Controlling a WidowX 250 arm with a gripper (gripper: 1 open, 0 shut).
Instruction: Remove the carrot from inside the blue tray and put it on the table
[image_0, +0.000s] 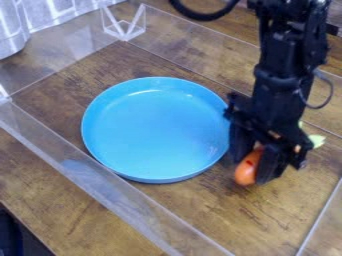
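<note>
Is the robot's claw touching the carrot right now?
Touching. In the camera view the gripper is shut on the carrot, whose orange body shows between the dark fingers, just outside the blue tray and above the table.

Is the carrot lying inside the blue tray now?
No. The carrot is outside the tray, to the right of its rim, held in the gripper over the table.

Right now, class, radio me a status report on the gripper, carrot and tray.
Black gripper shut on small orange toy carrot. Carrot outside round blue plastic tray, over brown wooden table. Nothing in the way.
</note>
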